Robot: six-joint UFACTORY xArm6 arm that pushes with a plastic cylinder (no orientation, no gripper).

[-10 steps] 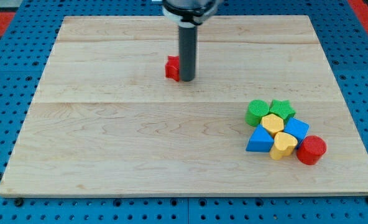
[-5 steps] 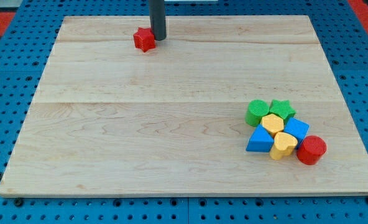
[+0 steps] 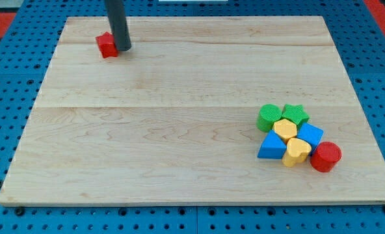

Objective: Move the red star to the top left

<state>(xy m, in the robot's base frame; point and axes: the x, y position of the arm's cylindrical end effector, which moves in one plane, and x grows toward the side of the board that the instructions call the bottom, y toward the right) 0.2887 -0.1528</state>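
Note:
The red star (image 3: 105, 45) lies on the wooden board (image 3: 179, 130) near its top left corner. My tip (image 3: 122, 49) stands right against the star's right side, touching it. The dark rod rises from the tip out of the view's top and hides a little of the star's right edge.
A cluster of blocks sits at the view's lower right: a green cylinder (image 3: 268, 117), a green star (image 3: 295, 114), two yellow blocks (image 3: 285, 129) (image 3: 298, 151), a blue triangle (image 3: 271, 146), a blue block (image 3: 310, 134) and a red cylinder (image 3: 325, 156). Blue pegboard surrounds the board.
My tip has pushed the red star up and to the left, from the board's upper middle to near its top left corner. The cluster has not moved.

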